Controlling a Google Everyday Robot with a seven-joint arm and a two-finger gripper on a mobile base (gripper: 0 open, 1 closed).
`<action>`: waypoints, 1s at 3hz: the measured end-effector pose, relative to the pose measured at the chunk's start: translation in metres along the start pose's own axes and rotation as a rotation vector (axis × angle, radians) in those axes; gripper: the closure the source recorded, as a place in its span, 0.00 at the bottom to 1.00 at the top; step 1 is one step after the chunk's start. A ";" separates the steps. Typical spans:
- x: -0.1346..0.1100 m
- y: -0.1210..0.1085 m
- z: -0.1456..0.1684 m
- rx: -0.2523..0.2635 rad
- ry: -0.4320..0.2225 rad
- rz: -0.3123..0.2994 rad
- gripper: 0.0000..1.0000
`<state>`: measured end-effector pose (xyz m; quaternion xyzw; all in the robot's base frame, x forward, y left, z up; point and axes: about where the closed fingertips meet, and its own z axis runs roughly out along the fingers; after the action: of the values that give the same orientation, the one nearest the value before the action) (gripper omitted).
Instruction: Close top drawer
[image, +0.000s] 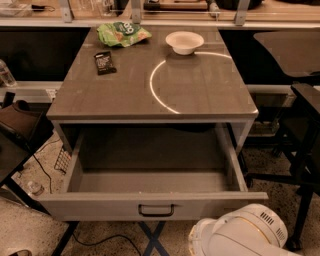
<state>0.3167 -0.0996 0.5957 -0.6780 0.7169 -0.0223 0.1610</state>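
The top drawer (90, 206) stands pulled far out from under the bench (120, 97). It is a deep rectangular box of matte grey with smooth bare walls and floor. Its flat grey front faces the camera and carries one small dark pull handle (156, 210), a rounded rectangle at its middle.

The bench top is a smooth grey-brown slab with a slight sheen, and a thin bright arc of light (153, 90) curves across it. Towards its far edge sit a shallow round white bowl (184, 42), a crinkled green bag (123, 33) and a small flat dark packet (105, 62).

A glossy white rounded arm casing (245, 234) with a small vent grille fills the lower right corner, just beside the drawer front. The pincer lies outside the frame, so I cannot tell its state.
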 end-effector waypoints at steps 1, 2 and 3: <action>0.002 -0.016 0.003 0.016 -0.005 -0.005 1.00; 0.004 -0.042 0.007 0.039 -0.008 -0.014 1.00; 0.005 -0.077 0.011 0.071 -0.004 -0.039 1.00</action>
<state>0.3938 -0.1091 0.6040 -0.6858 0.7018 -0.0497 0.1861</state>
